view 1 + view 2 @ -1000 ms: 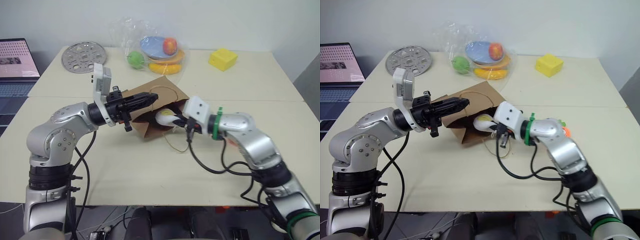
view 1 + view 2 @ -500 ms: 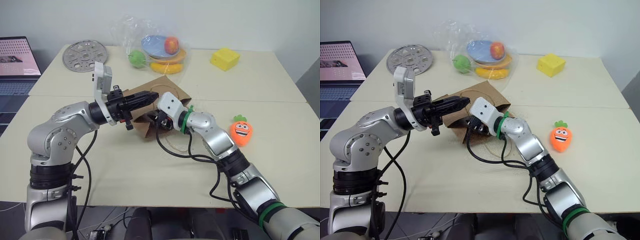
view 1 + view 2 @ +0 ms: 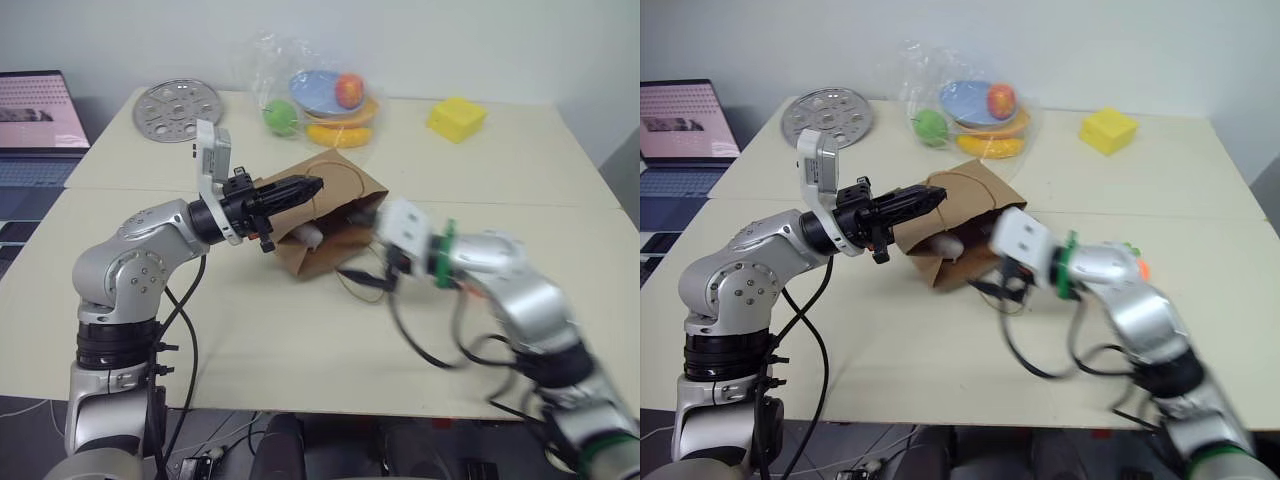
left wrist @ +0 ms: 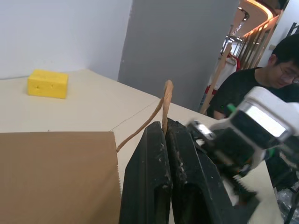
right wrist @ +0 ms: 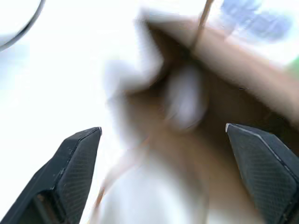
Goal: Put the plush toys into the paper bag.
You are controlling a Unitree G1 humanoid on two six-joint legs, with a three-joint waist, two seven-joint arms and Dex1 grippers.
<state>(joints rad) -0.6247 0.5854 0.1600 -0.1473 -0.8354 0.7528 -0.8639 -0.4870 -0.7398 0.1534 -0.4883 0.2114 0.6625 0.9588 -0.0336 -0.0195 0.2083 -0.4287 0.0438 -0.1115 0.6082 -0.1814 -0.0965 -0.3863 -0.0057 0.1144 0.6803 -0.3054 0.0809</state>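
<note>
1. Cream tabletop [image 3: 250, 340] carries a perforated round metal disc [image 3: 173, 104], a clear crinkly plastic bag of toy fruit [image 3: 320, 95] and a yellow cheese-like block [image 3: 455, 118] along its far edge.
2. Brown kraft paper bag [image 3: 335, 215] lies mid-table, its mouth toward the right arm, a white egg-shaped plush toy [image 3: 308, 236] inside.
3. Left gripper [image 3: 305, 187] has jaws pressed together, pinching the bag's tan twine handle [image 4: 166, 95].
4. Right gripper [image 5: 170, 175] faces the bag's mouth with jaws spread wide, empty.
</note>
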